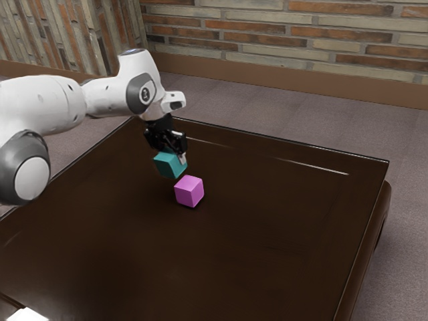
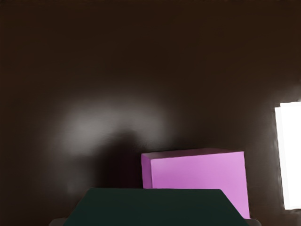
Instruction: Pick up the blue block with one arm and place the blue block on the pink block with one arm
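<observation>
pincer (image 1: 172, 154) pinching the blue block (image 1: 168, 166) from two sides, holding it tilted, up off the dark table (image 1: 281, 254). it hangs just above the pink block (image 1: 189, 191), offset toward the exterior view's left, not resting on it.

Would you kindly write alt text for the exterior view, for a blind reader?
A black gripper holds a blue block in the air, just above a pink block and slightly toward the exterior view's left; the pink block sits on a dark table. A brick wall stands behind.
</observation>
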